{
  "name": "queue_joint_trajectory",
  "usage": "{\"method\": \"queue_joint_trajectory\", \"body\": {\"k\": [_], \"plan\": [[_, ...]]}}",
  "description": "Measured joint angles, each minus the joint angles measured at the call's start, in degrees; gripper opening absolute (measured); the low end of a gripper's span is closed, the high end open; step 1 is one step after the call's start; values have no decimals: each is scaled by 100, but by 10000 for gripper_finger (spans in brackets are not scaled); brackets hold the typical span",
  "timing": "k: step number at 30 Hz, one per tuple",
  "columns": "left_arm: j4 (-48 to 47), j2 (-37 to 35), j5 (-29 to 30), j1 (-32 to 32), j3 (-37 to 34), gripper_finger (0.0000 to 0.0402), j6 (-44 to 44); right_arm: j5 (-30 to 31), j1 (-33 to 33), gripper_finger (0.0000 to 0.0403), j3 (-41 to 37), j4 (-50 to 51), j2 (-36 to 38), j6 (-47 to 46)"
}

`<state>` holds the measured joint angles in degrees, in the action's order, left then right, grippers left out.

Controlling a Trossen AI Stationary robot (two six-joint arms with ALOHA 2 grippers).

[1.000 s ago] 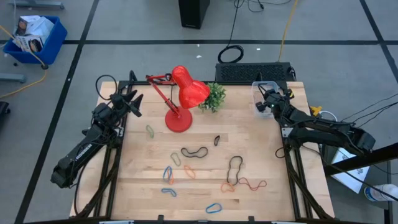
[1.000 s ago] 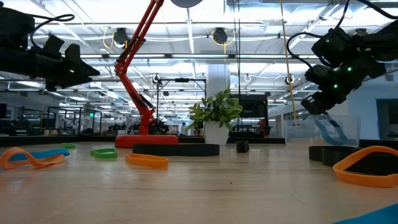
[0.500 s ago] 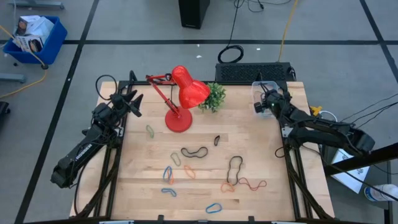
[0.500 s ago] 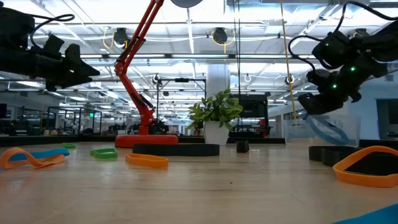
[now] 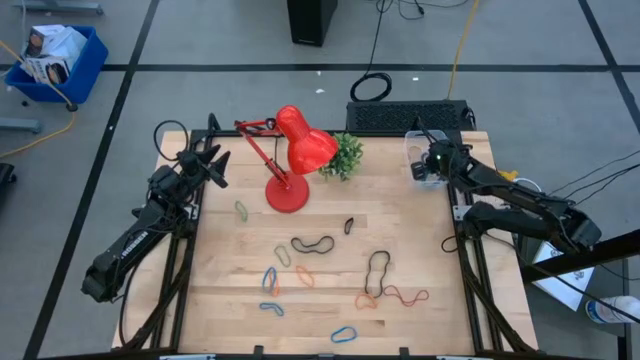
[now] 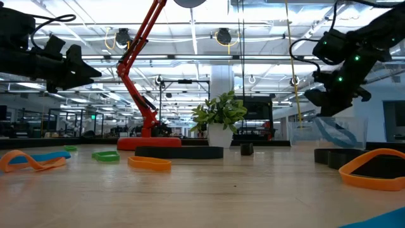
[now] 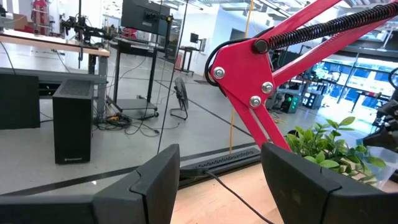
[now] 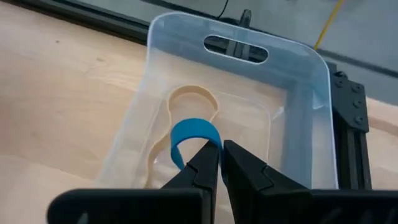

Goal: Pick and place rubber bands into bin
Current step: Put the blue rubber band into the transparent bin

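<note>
Now, clear plastic rectangular bin [image 8: 298, 93]: holds a cream rubber band [image 8: 189, 99].
Right gripper [image 8: 220, 163]: over it, pinching a blue rubber band [image 8: 189, 134].
Left gripper [image 7: 217, 180]: jaws spread, table's left edge.

High view: straight down over whole table [image 5: 330, 300]. Low view: tabletop level, facing room. Wrist views: close, looking past own fingers. Red lamp [image 5: 295, 150] in high, low, left wrist views.

Roughly eleven rubber bands [image 5: 313, 244] on the table, one in the bin [image 8: 298, 93].
</note>
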<state>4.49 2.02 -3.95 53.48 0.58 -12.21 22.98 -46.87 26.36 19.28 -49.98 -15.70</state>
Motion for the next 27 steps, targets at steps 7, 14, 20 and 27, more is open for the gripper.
{"method": "queue_joint_trajectory", "body": {"k": [7,14,20,27], "plan": [[1,0,0,0,0,230,0,-689,-7,20,288,543,0,-336],[1,0,0,2,0,230,0,-677,-7,20,288,961,-191,-509],[2,0,0,2,0,230,0,-671,-7,20,286,966,-436,-462],[1,0,0,1,0,230,0,-665,-8,20,286,845,-476,-391]]}}
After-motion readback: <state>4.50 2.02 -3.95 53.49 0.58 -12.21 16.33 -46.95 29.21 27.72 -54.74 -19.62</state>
